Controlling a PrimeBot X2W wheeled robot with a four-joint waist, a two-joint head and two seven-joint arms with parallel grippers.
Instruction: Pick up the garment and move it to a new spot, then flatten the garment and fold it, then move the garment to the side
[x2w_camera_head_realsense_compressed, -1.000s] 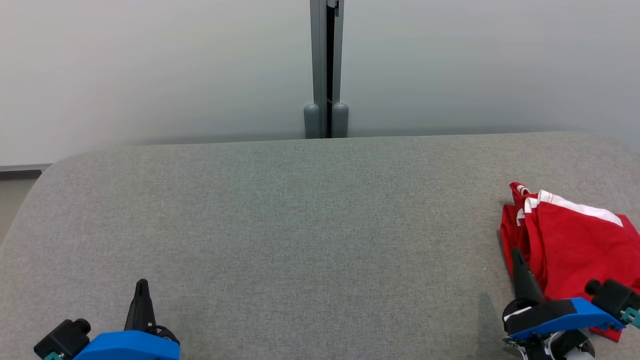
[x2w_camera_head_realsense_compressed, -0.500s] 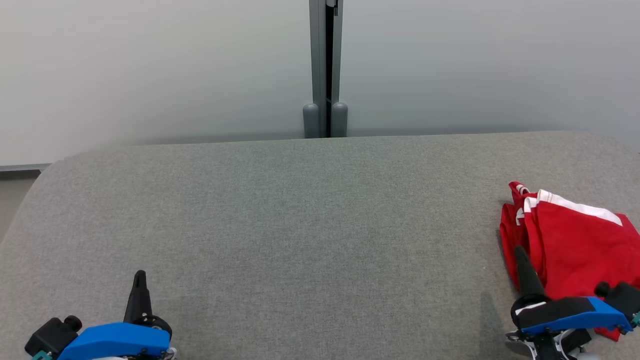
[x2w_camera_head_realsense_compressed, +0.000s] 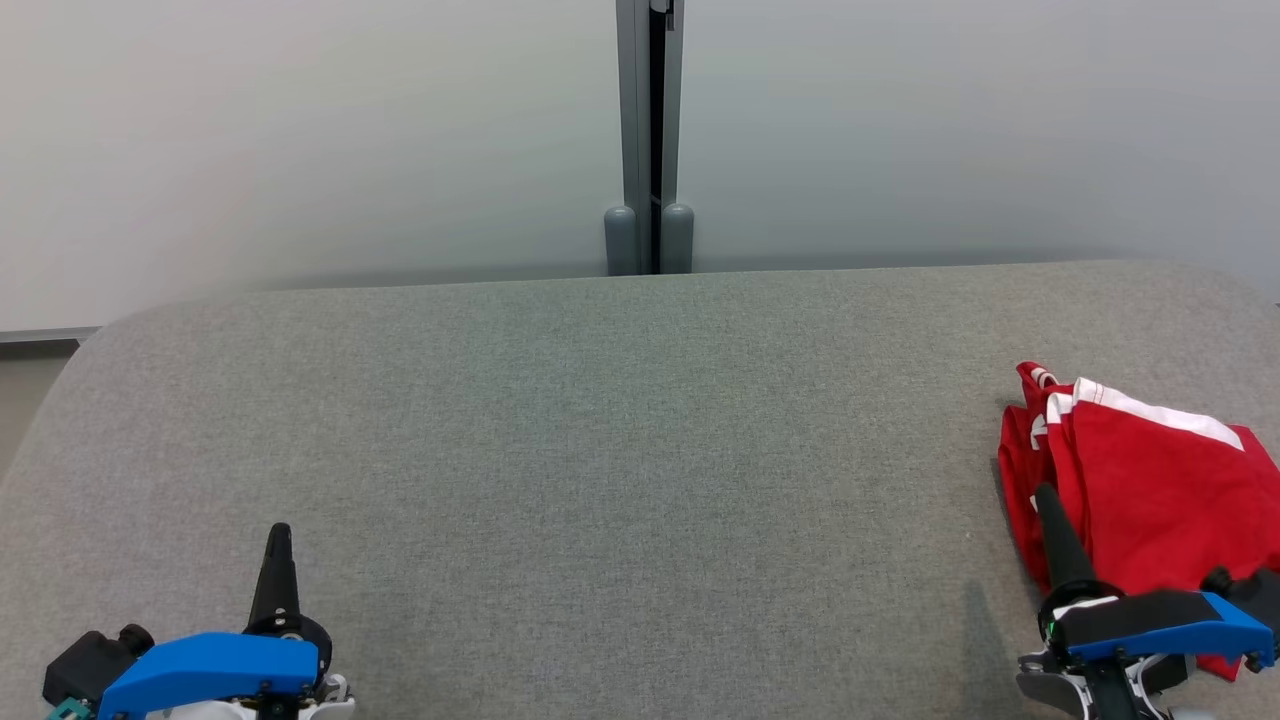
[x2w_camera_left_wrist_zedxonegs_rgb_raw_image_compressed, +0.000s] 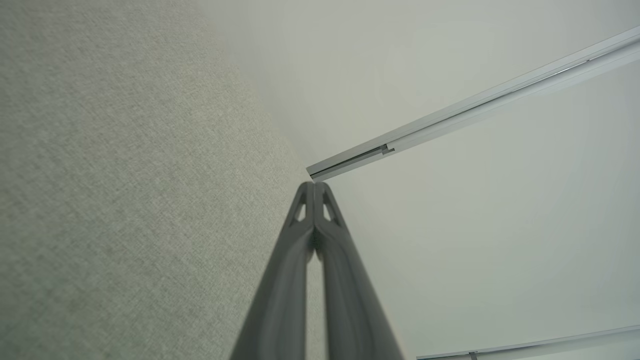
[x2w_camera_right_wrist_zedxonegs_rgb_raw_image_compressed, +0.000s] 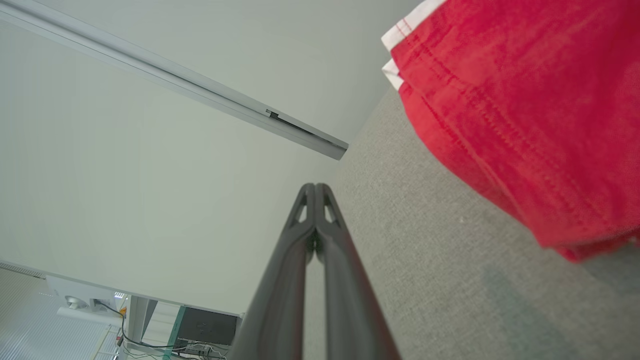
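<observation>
Fabric in red with white trim, a folded garment (x2w_camera_head_realsense_compressed: 1150, 480), is seen lying on the far right of a wide desk (x2w_camera_head_realsense_compressed: 620, 450) covered in grey woven cloth, close to the right border of the head view. The garment is folded into compact layers, with a white band shown along its upper edge and more white at its upper left corner. The right end effector (x2w_camera_head_realsense_compressed: 1046, 495), a pair of long dark fingers on a blue and black body, is placed at the lower right, and its tip is overlapped with the garment's left border in the head view. Its two fingers are pressed together at the tips, with nothing held between them. In the right wrist view the red cloth is seen to one side of those fingers, with a strip of grey surface between them and the cloth. The left end effector (x2w_camera_head_realsense_compressed: 279, 535) is found at the lower left, well apart from the garment, over the grey covering. Its fingers are likewise closed tip to tip and empty. Behind the desk, pale wall panels (x2w_camera_head_realsense_compressed: 300, 130) are joined at a grey vertical post (x2w_camera_head_realsense_compressed: 650, 140).
</observation>
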